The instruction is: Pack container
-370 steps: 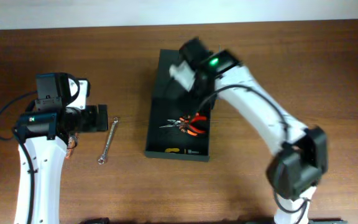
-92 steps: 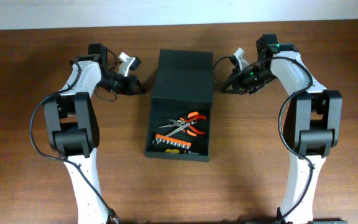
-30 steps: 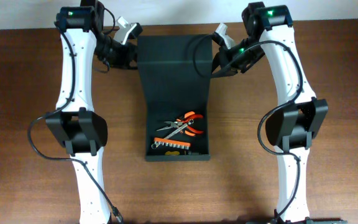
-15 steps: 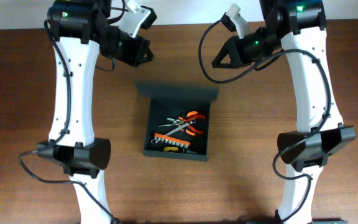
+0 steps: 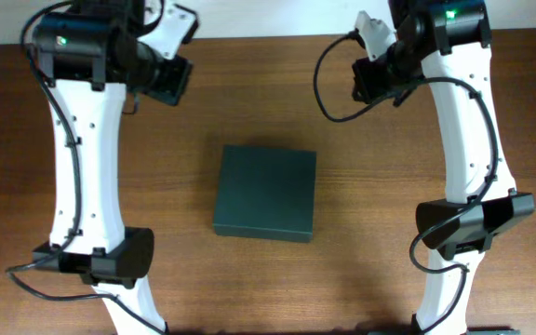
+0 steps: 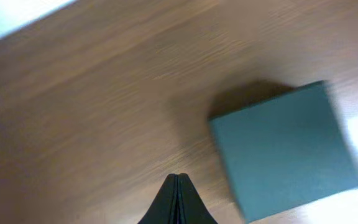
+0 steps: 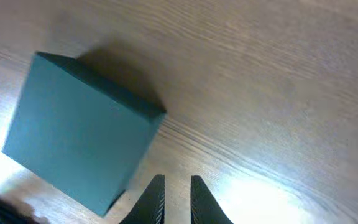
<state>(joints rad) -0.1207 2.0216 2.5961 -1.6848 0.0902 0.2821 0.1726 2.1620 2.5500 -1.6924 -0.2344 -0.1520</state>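
A brown wood-grain table [image 5: 268, 288] fills the view, with a pale strip [image 5: 268, 14] beyond its far edge.

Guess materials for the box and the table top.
Box: dark green, matte, no glare, crisp edges; likely card or rigid plastic, can't tell which. Table: brown with grain streaks, soft sheen; wood or wood-look laminate.

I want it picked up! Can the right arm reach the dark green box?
Probably yes. The container lies closed on the table, and nothing stands between it and the right gripper, which hangs above, off to one side.
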